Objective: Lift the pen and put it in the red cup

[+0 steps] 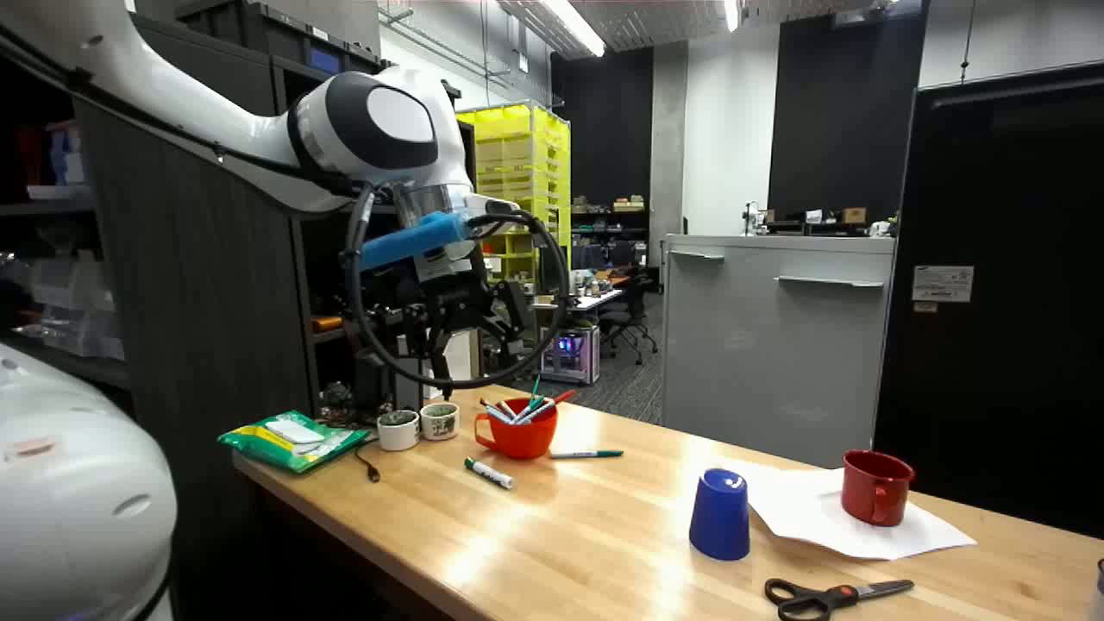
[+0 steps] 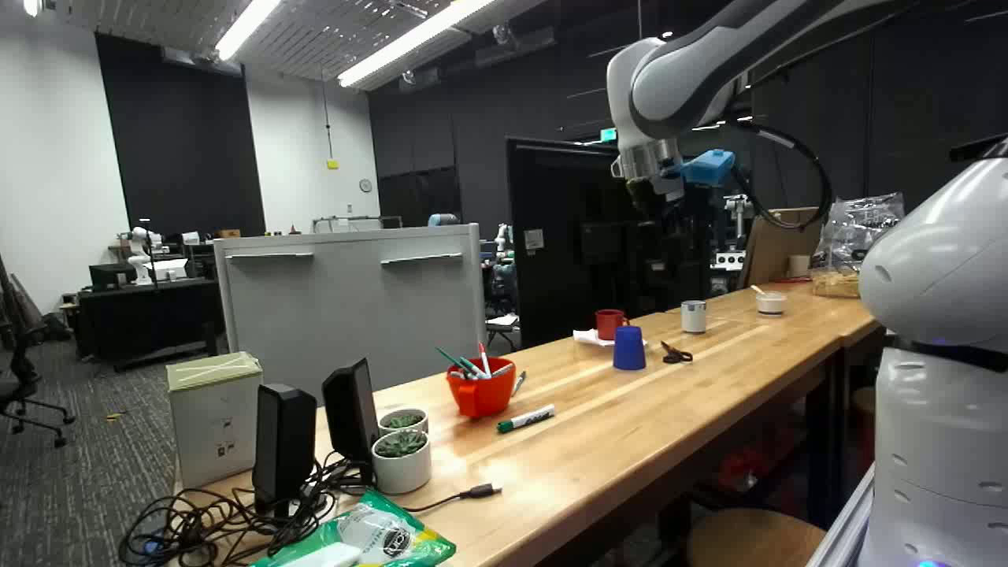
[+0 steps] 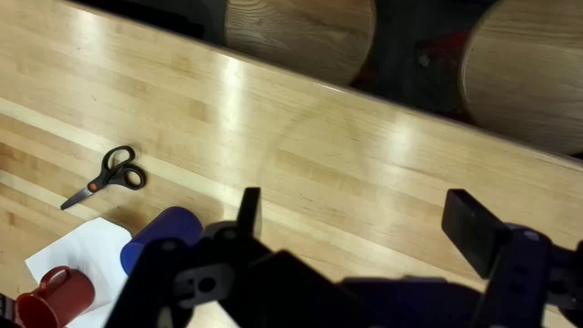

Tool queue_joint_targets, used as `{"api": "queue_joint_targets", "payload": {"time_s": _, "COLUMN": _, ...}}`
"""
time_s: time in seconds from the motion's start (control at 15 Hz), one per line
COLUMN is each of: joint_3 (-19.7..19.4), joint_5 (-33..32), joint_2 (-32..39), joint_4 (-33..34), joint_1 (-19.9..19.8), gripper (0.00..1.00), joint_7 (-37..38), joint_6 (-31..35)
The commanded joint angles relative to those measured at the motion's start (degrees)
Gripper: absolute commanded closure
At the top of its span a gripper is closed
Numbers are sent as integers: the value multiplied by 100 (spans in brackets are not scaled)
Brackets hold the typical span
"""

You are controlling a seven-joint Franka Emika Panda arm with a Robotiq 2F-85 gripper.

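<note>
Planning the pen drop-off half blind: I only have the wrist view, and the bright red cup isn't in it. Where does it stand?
Observer: The bright red cup stands near two potted succulents, in both exterior views.
Operator: Nothing inside?
Observer: Not so, several pens stick up out of it.
Operator: Any pen lying loose?
Observer: Yes, in an exterior view a slim teal-tipped pen lies beside it, on the side away from the plants.

Glossy wooden table [image 1: 586, 517], smooth red cup [image 1: 523, 438], glossy maroon mug [image 1: 869, 490], smooth blue plastic-looking cup [image 1: 720, 517], matt white paper [image 1: 802, 509], metal-bladed scissors [image 3: 107, 176], matt black tool [image 3: 353, 207]
</note>
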Motion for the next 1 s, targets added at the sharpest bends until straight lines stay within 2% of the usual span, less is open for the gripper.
{"api": "queue_joint_targets", "payload": {"time_s": 0.0, "joint_3": -73, "joint_5": -49, "joint_2": 2, "joint_4": 15, "joint_1": 91, "gripper": 0, "joint_7": 48, "joint_6": -31}}
{"api": "queue_joint_targets", "payload": {"time_s": 0.67, "joint_3": -73, "joint_5": -49, "joint_2": 2, "joint_4": 15, "joint_1": 91, "gripper": 0, "joint_7": 48, "joint_6": -31}}
{"api": "queue_joint_targets", "payload": {"time_s": 0.93, "joint_3": -75, "joint_5": 399, "joint_2": 477, "joint_4": 160, "joint_1": 49, "gripper": 0, "joint_7": 746, "joint_6": 243}}
